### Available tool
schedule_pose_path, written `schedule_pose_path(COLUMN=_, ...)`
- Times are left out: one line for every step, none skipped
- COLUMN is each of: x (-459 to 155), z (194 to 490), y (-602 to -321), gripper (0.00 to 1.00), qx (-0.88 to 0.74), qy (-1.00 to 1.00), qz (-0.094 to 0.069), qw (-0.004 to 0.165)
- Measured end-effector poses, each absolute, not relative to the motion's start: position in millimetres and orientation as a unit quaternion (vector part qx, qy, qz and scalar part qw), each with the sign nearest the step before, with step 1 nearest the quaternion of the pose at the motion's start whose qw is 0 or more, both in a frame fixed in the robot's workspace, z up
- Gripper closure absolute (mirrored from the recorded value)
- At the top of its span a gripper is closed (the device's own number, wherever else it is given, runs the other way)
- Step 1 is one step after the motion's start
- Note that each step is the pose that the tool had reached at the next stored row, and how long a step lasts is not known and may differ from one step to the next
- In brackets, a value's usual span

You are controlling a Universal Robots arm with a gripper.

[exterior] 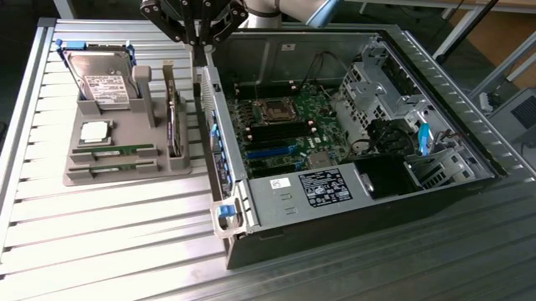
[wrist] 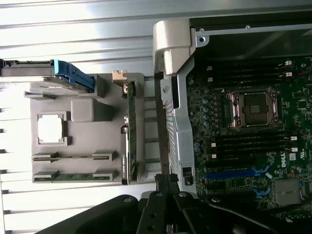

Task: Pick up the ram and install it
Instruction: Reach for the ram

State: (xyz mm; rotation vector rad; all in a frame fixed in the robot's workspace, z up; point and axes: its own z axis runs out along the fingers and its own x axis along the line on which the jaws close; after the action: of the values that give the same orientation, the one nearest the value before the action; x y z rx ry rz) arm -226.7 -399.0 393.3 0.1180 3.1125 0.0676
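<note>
Two ram sticks lie flat in the slots of a grey holder (exterior: 167,168) on the table at the exterior view's left: one ram stick (exterior: 113,150) (wrist: 73,157) and a second (exterior: 113,166) (wrist: 75,176) beside it. My gripper (exterior: 199,42) (wrist: 166,179) hangs just above the far end of the left side wall of the open computer case (exterior: 219,138), between the holder and the motherboard (exterior: 280,128). Its fingers are shut with nothing between them. It is well away from both sticks. Dark memory slots (wrist: 246,142) on the motherboard flank the processor socket (wrist: 253,108).
The holder also carries a hard drive (exterior: 100,75), a square silver processor chip (exterior: 94,132) and an upright expansion card (exterior: 173,122). Inside the case are a power supply (exterior: 322,188), cables and a drive cage (exterior: 377,81). The slatted metal table (exterior: 117,232) extends toward the front.
</note>
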Motion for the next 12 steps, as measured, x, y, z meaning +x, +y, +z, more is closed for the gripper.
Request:
schedule_pose_path(x=-228.1, z=393.3, y=-399.0, gripper=0.91, qx=0.038, qy=0.999, qz=0.022, qw=0.013)
schedule_pose_path(x=-229.1, z=393.3, y=-398.9, gripper=0.91, qx=0.038, qy=0.999, qz=0.022, qw=0.013)
schedule_pose_path(x=-229.9, z=393.4, y=-399.0, gripper=0.91, qx=0.038, qy=0.999, qz=0.022, qw=0.013)
schedule_pose_path(x=-232.1, z=393.3, y=-398.9, gripper=0.91, qx=0.038, qy=0.999, qz=0.022, qw=0.013)
schedule_pose_path(x=-233.7, z=393.3, y=-399.0, gripper=0.91, qx=0.038, qy=0.999, qz=0.022, qw=0.013)
schedule_pose_path(x=-235.3, z=393.3, y=-398.9, gripper=0.91, qx=0.038, qy=0.999, qz=0.022, qw=0.013)
schedule_pose_path(x=-236.9, z=393.3, y=-399.0, gripper=0.91, qx=0.038, qy=0.999, qz=0.022, qw=0.013)
schedule_pose_path(x=-238.7, z=393.3, y=-399.0, gripper=0.91, qx=0.038, qy=0.999, qz=0.022, qw=0.013)
schedule_pose_path(x=-239.9, z=393.3, y=-398.9, gripper=0.91, qx=0.038, qy=0.999, qz=0.022, qw=0.013)
schedule_pose_path(x=-241.2, z=393.3, y=-398.9, gripper=0.91, qx=0.038, qy=0.999, qz=0.022, qw=0.013)
schedule_pose_path(x=-241.9, z=393.3, y=-398.9, gripper=0.91, qx=0.038, qy=0.999, qz=0.022, qw=0.013)
schedule_pose_path(x=-243.5, z=393.3, y=-398.9, gripper=0.91, qx=0.038, qy=0.999, qz=0.022, qw=0.013)
